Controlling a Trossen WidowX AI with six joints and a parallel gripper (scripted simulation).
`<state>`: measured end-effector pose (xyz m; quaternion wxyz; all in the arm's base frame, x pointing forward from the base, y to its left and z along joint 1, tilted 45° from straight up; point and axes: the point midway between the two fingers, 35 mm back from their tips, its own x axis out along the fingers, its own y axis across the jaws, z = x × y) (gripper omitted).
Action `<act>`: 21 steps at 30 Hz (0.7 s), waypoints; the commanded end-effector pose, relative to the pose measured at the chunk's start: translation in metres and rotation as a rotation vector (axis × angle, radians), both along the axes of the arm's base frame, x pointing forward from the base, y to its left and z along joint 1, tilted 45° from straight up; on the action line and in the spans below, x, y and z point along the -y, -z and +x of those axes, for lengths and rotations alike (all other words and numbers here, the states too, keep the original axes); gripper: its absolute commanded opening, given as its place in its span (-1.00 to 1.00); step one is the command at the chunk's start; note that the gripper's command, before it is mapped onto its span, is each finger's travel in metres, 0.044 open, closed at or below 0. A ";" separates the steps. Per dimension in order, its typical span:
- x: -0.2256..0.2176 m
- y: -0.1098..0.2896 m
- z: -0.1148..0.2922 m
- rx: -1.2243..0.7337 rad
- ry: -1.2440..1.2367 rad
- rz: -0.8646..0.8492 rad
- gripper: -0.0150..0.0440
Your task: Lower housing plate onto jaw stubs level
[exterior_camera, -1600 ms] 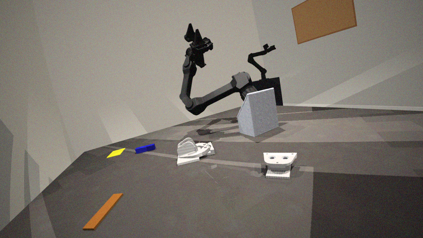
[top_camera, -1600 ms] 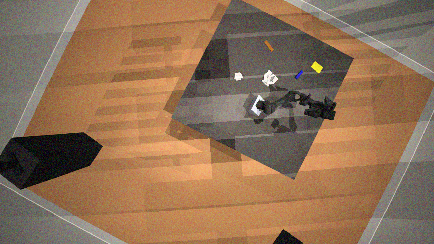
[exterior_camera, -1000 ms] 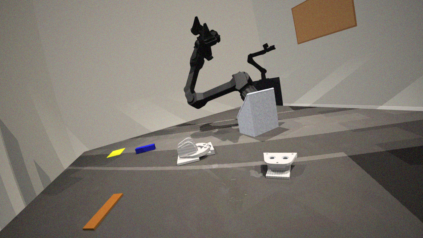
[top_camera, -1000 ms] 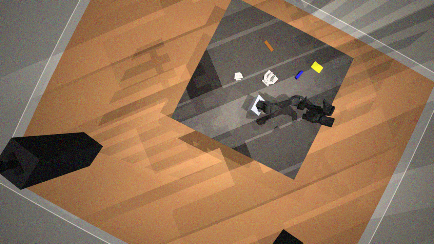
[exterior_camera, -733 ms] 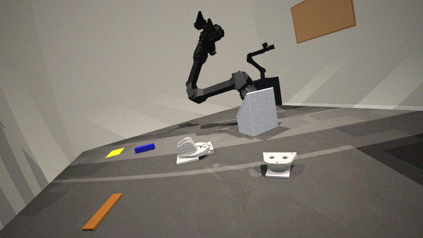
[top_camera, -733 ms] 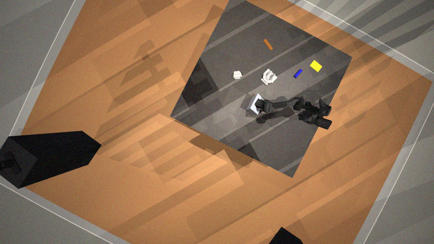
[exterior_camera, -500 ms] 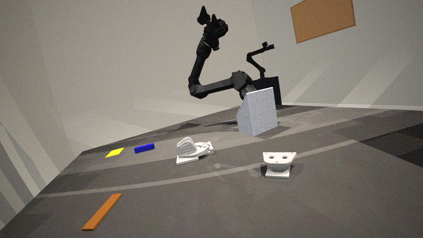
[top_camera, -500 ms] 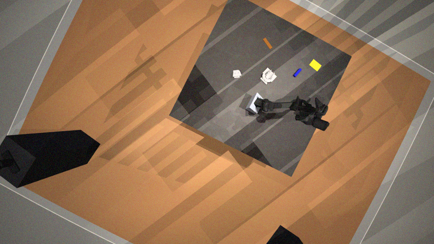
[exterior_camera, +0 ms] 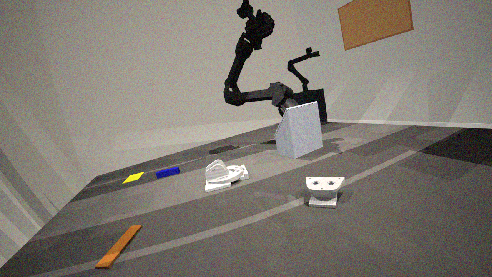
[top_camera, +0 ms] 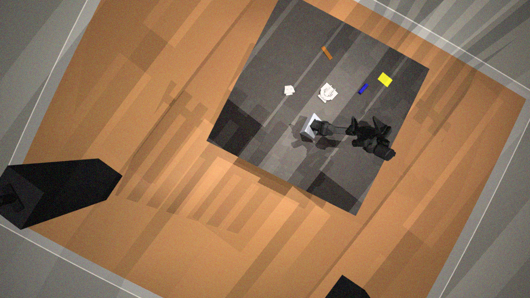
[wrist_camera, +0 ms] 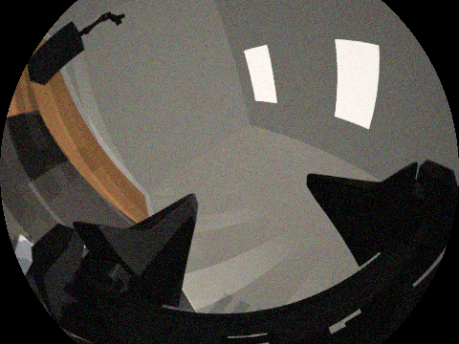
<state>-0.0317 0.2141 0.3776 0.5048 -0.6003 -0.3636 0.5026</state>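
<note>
The white housing plate (top_camera: 289, 89) (exterior_camera: 323, 184) has two round holes and rests level on a small ribbed stand (exterior_camera: 322, 204). The white jaw assembly (top_camera: 322, 94) (exterior_camera: 215, 186) stands apart from it; a ribbed piece (exterior_camera: 216, 172) rises at one side and a flat rounded part lies beside it. I cannot make out the pins or stubs. My gripper (top_camera: 364, 118) (exterior_camera: 251, 7) (wrist_camera: 254, 190) is open and empty, raised high and well away from both white parts. In the wrist view its fingers stand wide, with only walls and floor beyond.
A blue block (top_camera: 363, 88) (exterior_camera: 167, 171), a yellow square (top_camera: 385, 79) (exterior_camera: 133, 177) and an orange bar (top_camera: 326, 52) (exterior_camera: 118, 246) lie on the dark table (top_camera: 285, 48). A grey angled block (top_camera: 307, 129) (exterior_camera: 302, 130) stands at my arm's base.
</note>
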 end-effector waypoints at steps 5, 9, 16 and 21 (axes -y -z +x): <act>-0.017 0.018 -0.008 -0.007 0.022 -0.067 1.00; -0.030 0.028 -0.011 -0.025 0.058 -0.104 1.00; -0.054 0.049 -0.014 -0.064 0.128 -0.165 1.00; -0.071 0.066 -0.013 -0.099 0.185 -0.208 1.00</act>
